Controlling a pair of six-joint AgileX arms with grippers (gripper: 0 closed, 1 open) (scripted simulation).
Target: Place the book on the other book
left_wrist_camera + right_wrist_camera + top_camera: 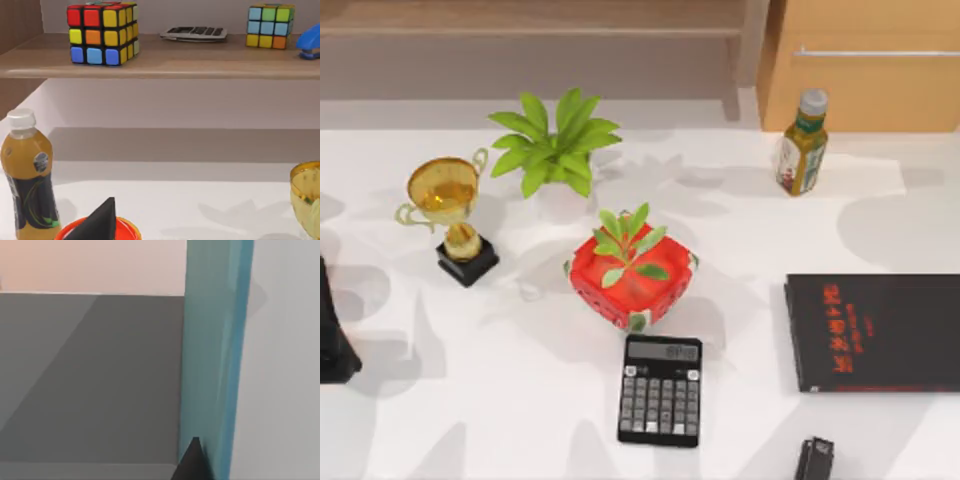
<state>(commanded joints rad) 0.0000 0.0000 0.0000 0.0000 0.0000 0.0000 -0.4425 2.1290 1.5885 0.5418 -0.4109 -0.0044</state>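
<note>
Teal-blue book (212, 340), plain cover, beside right hand (192, 460)

Bright, even light; soft grey shadows dapple white table (520, 420); top view slightly blurred.

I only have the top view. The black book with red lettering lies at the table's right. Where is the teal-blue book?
Observer: In the right wrist view, the book is close in front of that arm's camera, its teal cover seen edge-on.
Operator: Is it over the black book yet?
Observer: I cannot tell. Behind the teal cover there is a flat grey surface, with no red lettering.
Operator: What does the left wrist view add?
Observer: A wooden shelf with a colour cube on it, and an orange drink bottle standing on the table.
</note>
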